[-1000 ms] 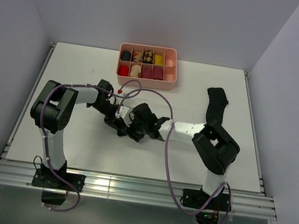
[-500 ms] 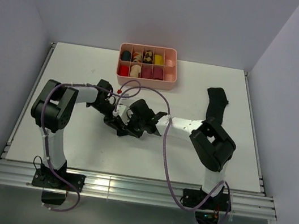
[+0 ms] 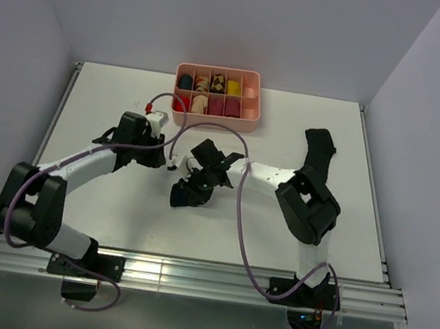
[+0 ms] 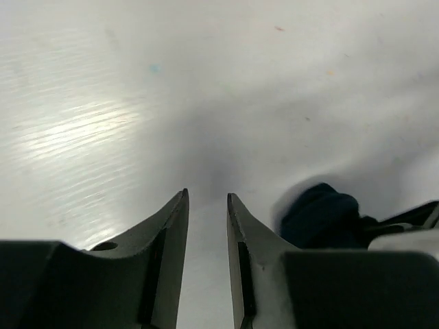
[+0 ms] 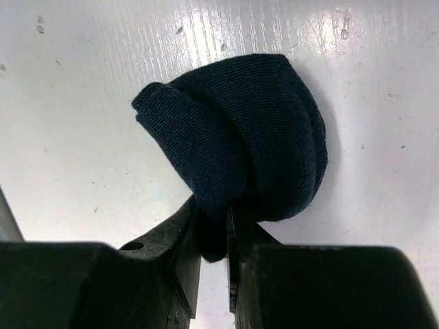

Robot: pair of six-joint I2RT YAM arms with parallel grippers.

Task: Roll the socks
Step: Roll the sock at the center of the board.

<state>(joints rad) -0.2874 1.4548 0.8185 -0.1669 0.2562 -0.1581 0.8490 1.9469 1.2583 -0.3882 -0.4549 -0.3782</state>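
My right jaws are clamped on a fold at the near end of the rolled black sock (image 5: 240, 151). In the right wrist view the fabric is pinched tight between them, and the rest of the bundle bulges out ahead on the white bench (image 5: 82, 137). From above, that roll (image 3: 189, 196) lies about mid-bench, well apart from every edge. My left jaws stand a little apart with nothing between them, low over bare bench just to the left of the roll. It shows as a dark lump (image 4: 319, 216) at the right of the left wrist view. A second black sock (image 3: 319, 150) lies unrolled near the right edge. The pink tray (image 3: 249, 117) sits at the middle of the far edge.
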